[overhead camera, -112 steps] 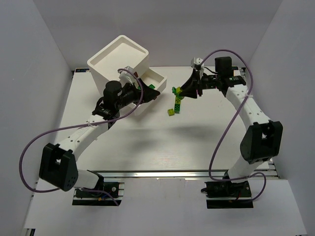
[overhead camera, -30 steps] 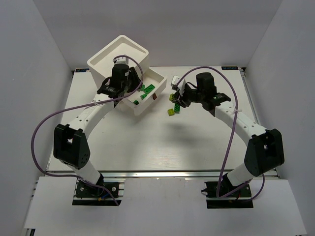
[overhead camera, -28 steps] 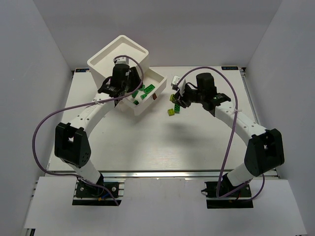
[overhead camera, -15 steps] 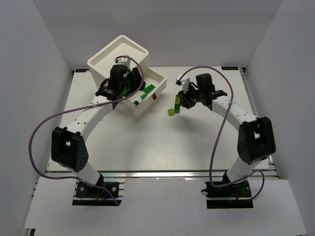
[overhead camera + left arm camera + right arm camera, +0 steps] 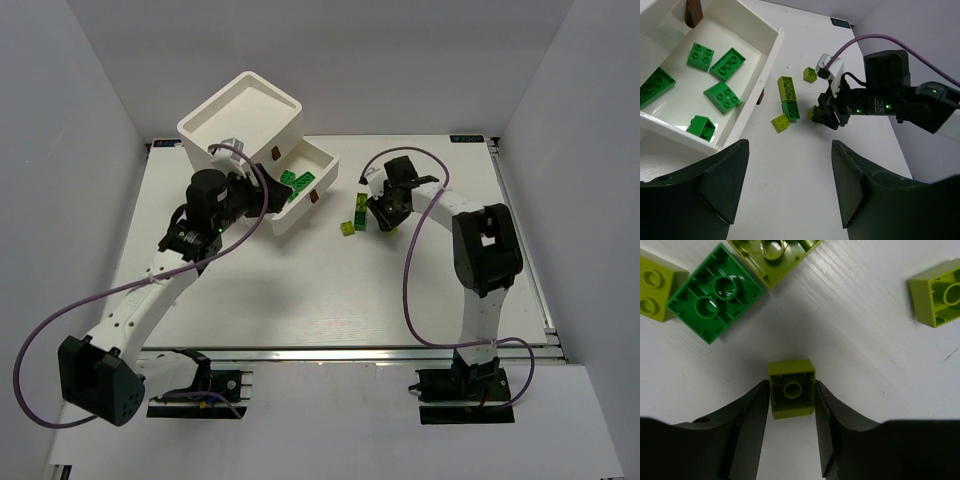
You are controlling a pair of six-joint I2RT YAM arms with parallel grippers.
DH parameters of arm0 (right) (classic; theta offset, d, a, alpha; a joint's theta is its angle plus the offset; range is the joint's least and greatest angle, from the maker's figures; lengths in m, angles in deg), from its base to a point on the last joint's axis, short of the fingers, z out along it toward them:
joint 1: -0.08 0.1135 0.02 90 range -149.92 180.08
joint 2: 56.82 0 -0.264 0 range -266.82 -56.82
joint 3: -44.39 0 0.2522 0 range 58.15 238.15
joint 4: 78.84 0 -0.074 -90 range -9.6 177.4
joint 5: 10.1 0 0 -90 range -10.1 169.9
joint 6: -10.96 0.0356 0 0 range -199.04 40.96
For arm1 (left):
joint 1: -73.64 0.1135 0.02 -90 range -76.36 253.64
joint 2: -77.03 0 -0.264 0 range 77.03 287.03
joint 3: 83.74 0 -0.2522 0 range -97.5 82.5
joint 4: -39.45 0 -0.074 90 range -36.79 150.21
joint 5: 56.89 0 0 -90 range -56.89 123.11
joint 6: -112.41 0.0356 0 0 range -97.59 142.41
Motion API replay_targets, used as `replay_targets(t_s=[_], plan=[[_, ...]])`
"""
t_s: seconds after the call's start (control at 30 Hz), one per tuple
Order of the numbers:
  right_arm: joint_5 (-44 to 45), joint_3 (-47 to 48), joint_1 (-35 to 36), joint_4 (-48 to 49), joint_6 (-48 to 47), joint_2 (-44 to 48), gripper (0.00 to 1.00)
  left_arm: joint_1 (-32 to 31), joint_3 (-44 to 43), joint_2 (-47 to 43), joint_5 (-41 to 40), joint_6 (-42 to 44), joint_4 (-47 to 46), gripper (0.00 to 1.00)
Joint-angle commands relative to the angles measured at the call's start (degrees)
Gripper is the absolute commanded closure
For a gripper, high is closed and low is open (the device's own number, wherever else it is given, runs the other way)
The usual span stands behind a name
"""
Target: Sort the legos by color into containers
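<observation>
Right gripper (image 5: pixel 791 386) is letting go of one yellow-green lego (image 5: pixel 791 390) squarely between its jaws; white drawer unit (image 5: pixel 245 115) lies to its left, nearer the wide-open, empty left gripper (image 5: pixel 790 152).

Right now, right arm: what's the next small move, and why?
Probably lift straight up. The right fingers sit against both sides of a small yellow-green brick, hollow side up, and are opening to release it. A green brick lies close by, so rising before travelling sideways should avoid knocking it.
</observation>
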Motion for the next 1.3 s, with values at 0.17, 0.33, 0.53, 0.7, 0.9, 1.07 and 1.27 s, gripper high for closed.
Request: replay_targets(t_s=[0.17,0.33,0.53,0.7,0.9,1.07,1.27], plan=[[-2.02,7.38,-0.02,-2.23,2.62,-0.11,0.23,-0.15,2.42,-5.63,-2.14,-1.69,2.13,0.23],[-7.03,13.27,0.34,-4.86,12.01,-0.99,0.11,-0.15,2.86,-7.12,-3.28,-1.95,3.54,0.23],[-6.08,14.06,2.44,-2.76,30.47,-1.6,0.14,-0.15,3.22,-8.44,-4.16,-2.39,4.77,0.22],[-1.25,15.39,4.47,-2.5,37.16,-3.98,0.25,-0.15,2.77,-9.32,-4.69,-2.74,6.35,0.23],[7.1,16.79,5.87,-2.76,39.98,-6.61,0.43,-0.15,3.3,-9.94,-5.13,-3.53,7.06,0.23],[11.06,15.92,6.31,-2.58,39.81,-8.02,0.46,-0.15,3.39,-10.29,-5.65,-3.71,7.23,0.23],[10.63,14.86,6.49,-2.32,39.28,-8.37,0.43,-0.15,4.09,-10.64,-5.83,-3.97,6.88,0.23]])
